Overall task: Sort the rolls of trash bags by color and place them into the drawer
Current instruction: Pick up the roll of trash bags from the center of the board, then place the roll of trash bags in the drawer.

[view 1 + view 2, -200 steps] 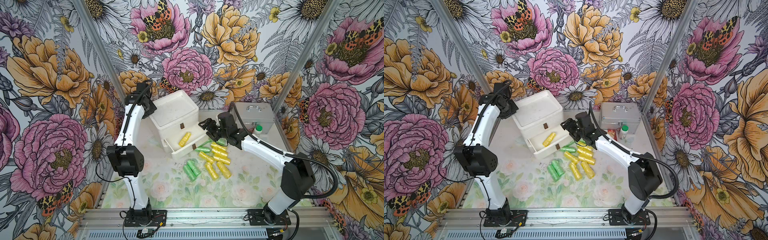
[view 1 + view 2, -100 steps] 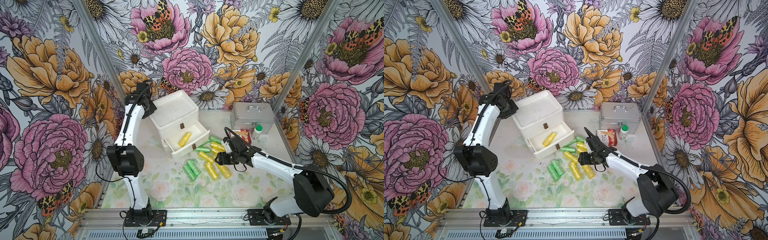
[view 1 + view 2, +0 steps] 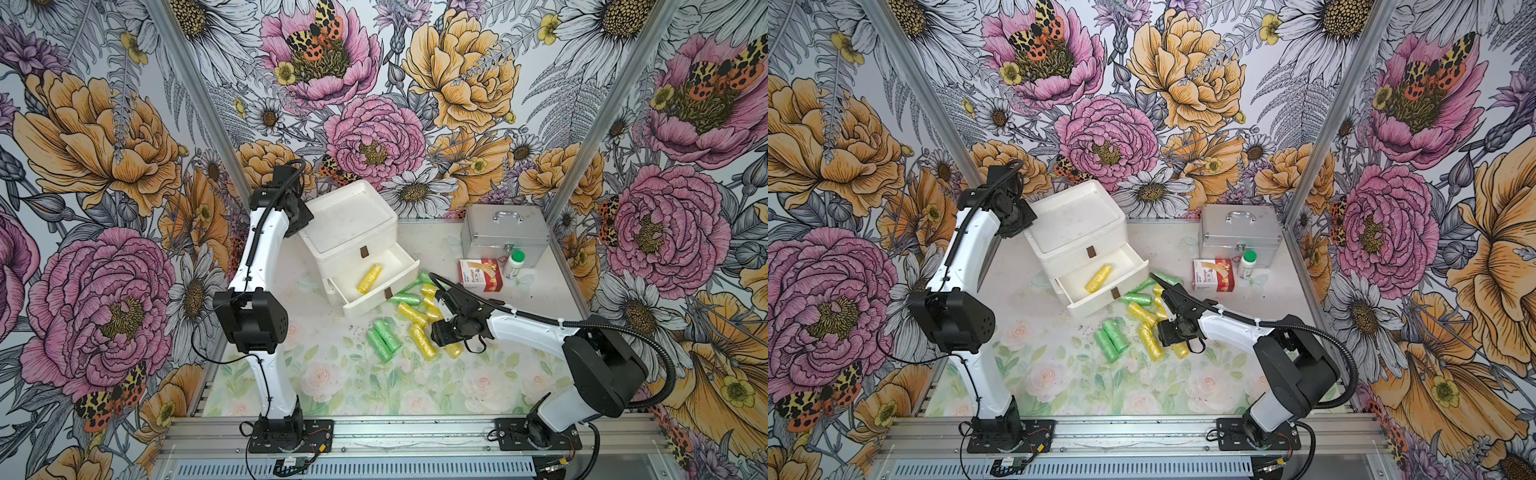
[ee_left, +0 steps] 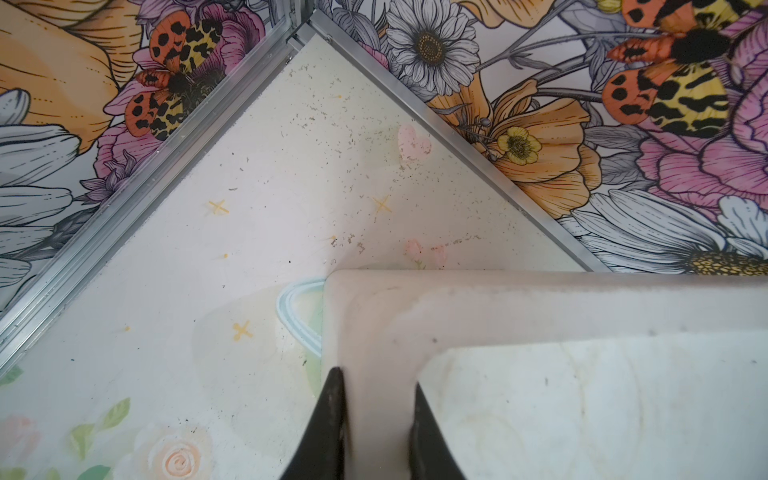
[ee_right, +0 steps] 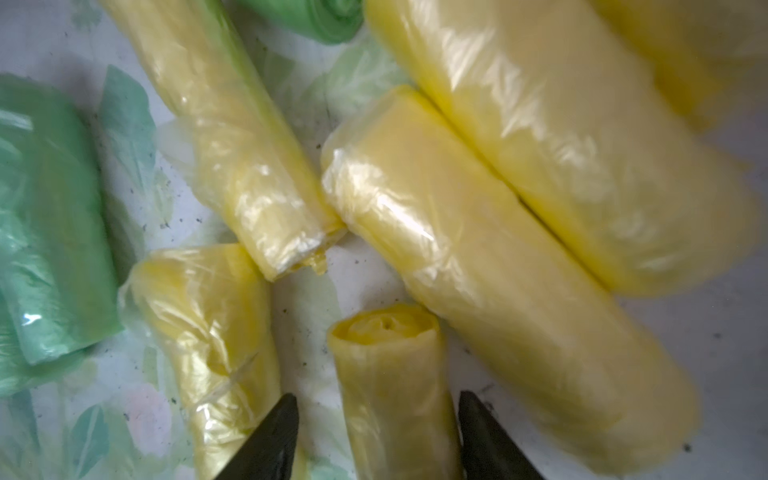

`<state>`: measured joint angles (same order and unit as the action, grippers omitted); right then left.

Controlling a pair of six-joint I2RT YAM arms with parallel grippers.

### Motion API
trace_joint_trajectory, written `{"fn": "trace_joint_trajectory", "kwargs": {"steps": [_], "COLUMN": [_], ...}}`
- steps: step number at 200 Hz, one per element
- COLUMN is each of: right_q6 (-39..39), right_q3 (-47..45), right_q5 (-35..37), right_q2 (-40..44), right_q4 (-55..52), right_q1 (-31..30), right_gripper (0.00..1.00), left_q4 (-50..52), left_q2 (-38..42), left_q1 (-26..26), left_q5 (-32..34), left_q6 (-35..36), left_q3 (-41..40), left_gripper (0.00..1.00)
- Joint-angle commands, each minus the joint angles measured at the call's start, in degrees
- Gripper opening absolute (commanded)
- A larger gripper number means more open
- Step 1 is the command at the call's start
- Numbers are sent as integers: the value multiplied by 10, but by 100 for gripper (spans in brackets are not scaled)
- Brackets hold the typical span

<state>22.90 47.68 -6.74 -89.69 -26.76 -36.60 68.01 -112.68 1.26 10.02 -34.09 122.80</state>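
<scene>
Print on red box illegible

Silver case; red box, white bottle beside.

We watch the right arm leave the drawer and drop toward six o'clock onto the pile of rolls; its fingers have narrowed around one yellow roll on the counter

A roll lies between the fingers of the right end effector; other rolls crowd the table just ahead. Beyond them the drawer holds another roll. The left end effector straddles the cabinet rim.
</scene>
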Motion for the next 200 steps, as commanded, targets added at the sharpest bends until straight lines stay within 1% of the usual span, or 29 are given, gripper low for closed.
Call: {"fn": "trace_joint_trajectory", "kwargs": {"steps": [1,8,21,39,64,98,112,119,151,171,200], "right_q6": [-5,-3,1,5,13,46,85,116,247,341,475], "right_q3": [-8,-9,-8,-6,15,103,154,181,290,327,368], "right_q5": [24,25,27,29,29,-9,-19,-19,-31,-55,-60], "right_q2": [-6,-4,0,11,34,73,75,71,18,-21,-85], "right_q4": [4,3,0,-4,-29,-64,-63,-62,-45,9,61], "right_q1": [-5,-5,-5,-5,-3,9,18,22,33,35,31], "right_gripper": [55,51,40,31,25,23,23,23,23,23,24], "left_q4": [-20,-19,-19,-19,-20,-19,-19,-19,-19,-19,-20], "left_q2": [-58,-58,-58,-58,-59,-59,-60,-61,-61,-60,-60], "left_q1": [23,23,23,24,25,26,28,29,31,31,31], "left_q5": [-173,-174,-175,-175,-175,-175,-176,-176,-176,-179,-180], "left_q6": [-88,-88,-88,-89,-89,-90,-90,-91,-92,-92,-92], "left_q3": [-41,-42,-42,-41,-39,-38,-36,-36,-33,-30,-28], "left_gripper": [0,0,0,0,0,0,0,0,0,0,0]}}
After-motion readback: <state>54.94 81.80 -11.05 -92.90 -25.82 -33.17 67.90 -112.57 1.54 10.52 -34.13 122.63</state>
